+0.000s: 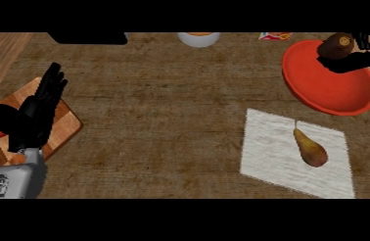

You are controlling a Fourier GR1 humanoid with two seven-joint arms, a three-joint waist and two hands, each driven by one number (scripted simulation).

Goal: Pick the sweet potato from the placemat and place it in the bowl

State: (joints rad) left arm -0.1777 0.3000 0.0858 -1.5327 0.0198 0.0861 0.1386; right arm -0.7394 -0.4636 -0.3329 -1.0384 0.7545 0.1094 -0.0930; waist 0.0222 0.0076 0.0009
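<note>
Nearest to us, at the lower left, the grey left forearm comes in and ends in the left hand, which rests open with straight fingers pointing up over a wooden board. To the lower right lies the white placemat, and on it we see only a brown pear with its stem pointing away from us.

Further back on the right stands the red bowl, just beyond the placemat's far corner. Over the bowl's far rim, the right hand is curled round the sweet potato (only its brown, rounded end shows above the black fingers).

Along the far edge of the counter we make out a black object, a white container and a small colourful packet.
</note>
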